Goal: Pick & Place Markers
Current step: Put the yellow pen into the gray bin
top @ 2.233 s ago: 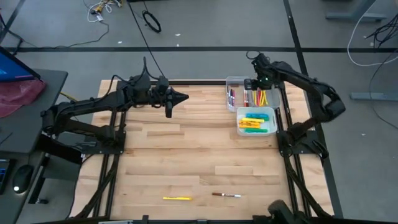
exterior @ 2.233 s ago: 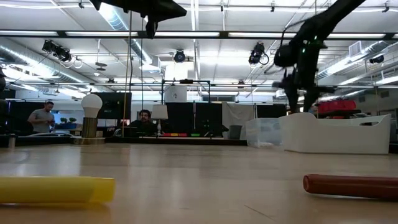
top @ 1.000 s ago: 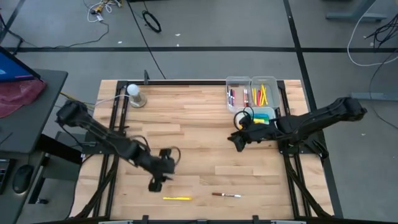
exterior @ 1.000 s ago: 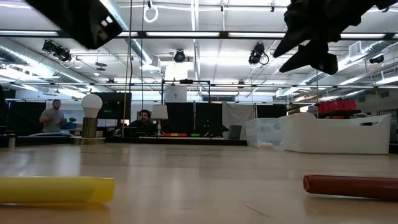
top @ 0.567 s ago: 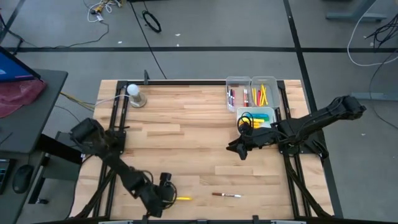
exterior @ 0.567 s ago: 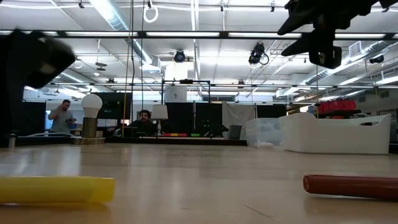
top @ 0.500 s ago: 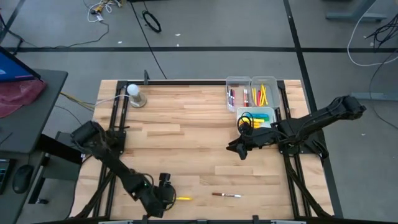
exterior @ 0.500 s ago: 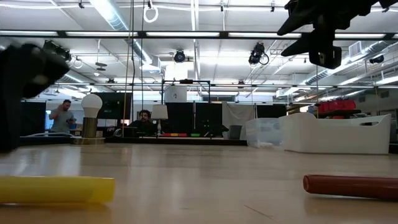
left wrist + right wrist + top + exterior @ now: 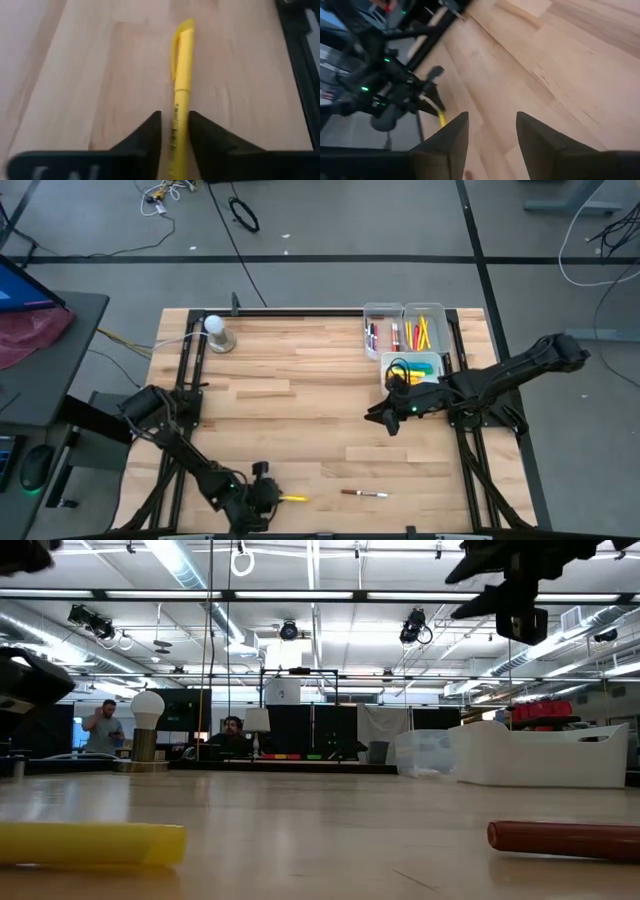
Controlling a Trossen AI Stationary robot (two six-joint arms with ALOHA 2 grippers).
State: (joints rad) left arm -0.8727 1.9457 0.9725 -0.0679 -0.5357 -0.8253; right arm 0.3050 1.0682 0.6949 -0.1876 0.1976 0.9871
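Note:
A yellow marker [image 9: 293, 499] lies flat near the table's near edge and shows close up in the low view [image 9: 95, 843]. My left gripper [image 9: 262, 498] is low at its left end, open, with one finger on each side of the barrel [image 9: 181, 107]. A white-barrelled marker with a dark red cap [image 9: 363, 493] lies to the right of it [image 9: 565, 838]. My right gripper [image 9: 375, 418] hangs open above the table's middle right, holding nothing [image 9: 490, 120]. More markers sit in the clear bins [image 9: 405, 330]. My left gripper straddles the yellow marker's end nearest it [image 9: 175, 145], with the fingers lying along the barrel and slanting down. The right finger [image 9: 202, 137] meets the barrel's edge in the picture, and wood shows beside the left finger. I cannot tell whether it touches. The marker lies on the table.
Two clear bins stand at the far right, and a third [image 9: 413, 373] sits just in front with yellow and green markers. A white ball on a grey base [image 9: 216, 333] stands at the far left. Bare wood lies between the arms. People are in the room beyond [image 9: 232, 735].
My left arm has swung from near the table's far edge toward the near edge and dropped until its fingers flank the yellow marker's left end. My right gripper has moved a long way toward the near edge. Both markers on the table have stayed where they were.

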